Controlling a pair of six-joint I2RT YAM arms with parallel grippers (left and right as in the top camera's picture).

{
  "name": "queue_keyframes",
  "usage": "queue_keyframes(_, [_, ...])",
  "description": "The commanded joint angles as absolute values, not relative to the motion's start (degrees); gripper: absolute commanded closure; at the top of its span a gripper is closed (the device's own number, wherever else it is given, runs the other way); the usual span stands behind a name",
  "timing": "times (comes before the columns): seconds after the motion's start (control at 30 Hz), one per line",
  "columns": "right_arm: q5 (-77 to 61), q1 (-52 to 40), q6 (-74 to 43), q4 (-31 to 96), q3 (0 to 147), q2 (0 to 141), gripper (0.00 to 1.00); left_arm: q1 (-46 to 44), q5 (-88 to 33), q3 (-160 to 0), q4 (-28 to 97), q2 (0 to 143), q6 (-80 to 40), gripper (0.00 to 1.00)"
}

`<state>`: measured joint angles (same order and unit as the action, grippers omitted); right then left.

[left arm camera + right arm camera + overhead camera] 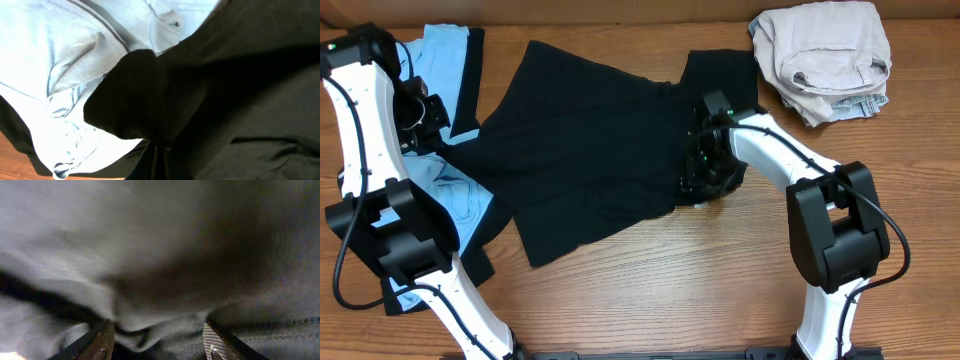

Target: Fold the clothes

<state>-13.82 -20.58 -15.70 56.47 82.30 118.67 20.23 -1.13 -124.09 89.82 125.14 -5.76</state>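
Black T-shirt (590,150) is lying spread across the middle of the tabletop (650,300), mostly flat. It is plain and short-sleeved, with one sleeve reaching toward the far edge on the right. Its cloth is wrinkling along the right side. No print or writing is readable on it from any view.

Right end effector (705,165) is sitting on the shirt's right side. In the right wrist view the right end effector (159,340) is spread wide. Its fingers (102,342) are standing apart, with a bunched fold of the dark fabric (150,280) rising between them.

Left end effector (430,125) is sitting at the shirt's left end, near the left edge of the tabletop. In the left wrist view a lump of black cloth (145,95) is crowding the lens, and the closed fingers are showing below it.

Light-blue T-shirt (440,50) is lying crumpled by the left edge, partly under the black one. Its stitched seams are showing in the left wrist view (65,55).

A pile of beige clothes (825,55) is sitting in the far right corner, right beside the black shirt.
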Motion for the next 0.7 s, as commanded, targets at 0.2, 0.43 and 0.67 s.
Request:
queue_keyframes(0.2, [-8.3, -15.3, -21.3, 49.7, 72.0, 119.7, 0.39, 17.5, -2.2, -123.3, 89.9, 124.7, -5.5, 0.96])
queue_keyframes(0.43, [-4.5, -6.1, -20.4, 45.2, 71.9, 119.7, 0.40, 16.7, -2.2, -113.4, 89.1, 124.7, -7.6, 0.96])
queue_keyframes(0.67, [-4.7, -1.0, -13.4, 35.0, 72.1, 119.7, 0.41, 16.3, -6.1, -95.1, 79.8, 124.7, -7.9, 0.96])
